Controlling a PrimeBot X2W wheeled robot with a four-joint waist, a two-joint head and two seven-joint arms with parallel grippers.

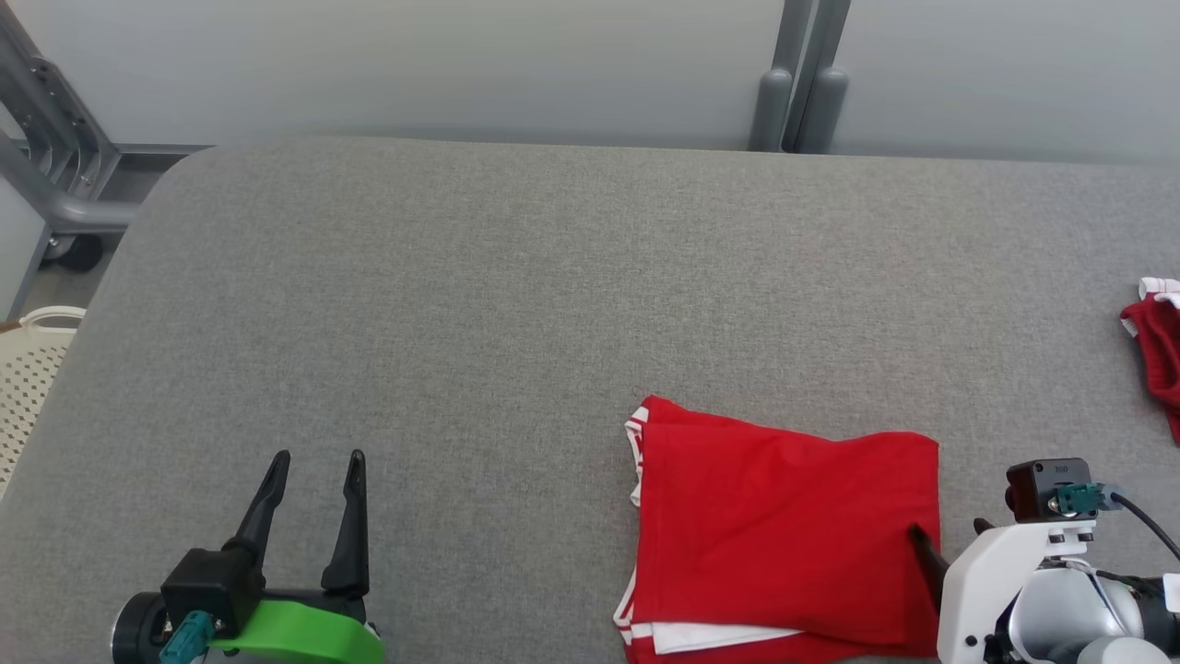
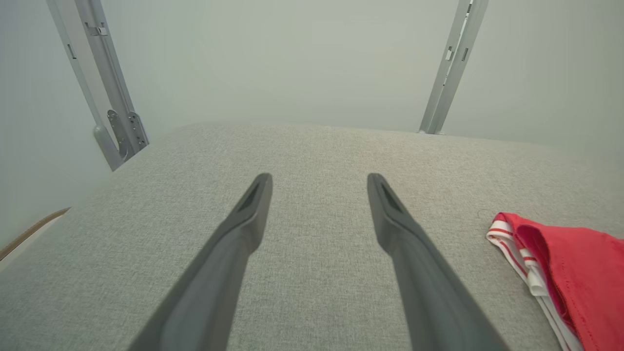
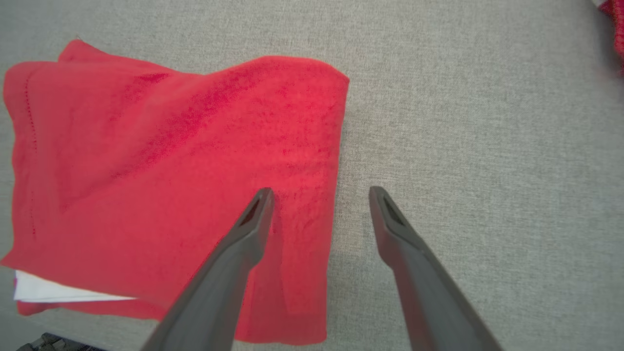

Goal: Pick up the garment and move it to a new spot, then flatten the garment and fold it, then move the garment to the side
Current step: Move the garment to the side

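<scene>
**Head, left wrist and right wrist views.** A grey fabric-covered counter (image 1: 461, 323) carries a folded red garment (image 1: 784, 535) at its near right. The garment lies as a flat, roughly rectangular stack. White trim with red stripes shows along its left edge, and a white layer shows at its near edge.

The left tool (image 1: 319, 456) sits at the near left on a green mount, well apart from the garment. Its two dark fingers are spread and nothing lies between them. In the left wrist view they point across bare counter, with the striped corner of the garment to their right.

The right tool (image 3: 320, 191) is at the garment's right edge with its fingers apart. One finger (image 3: 253, 219) lies over the red cloth and the other over bare counter, so the edge runs between them. Whether either finger touches the cloth cannot be told.

A black camera block (image 1: 1046, 484) on the right wrist bears a pale mark too small to read.

A second red-and-white cloth (image 1: 1162, 350) lies at the counter's right edge, well apart from the garment. A cream perforated basket (image 1: 32, 369) stands beyond the counter's left side. Grey metal posts (image 1: 797, 92) rise behind the far edge.
</scene>
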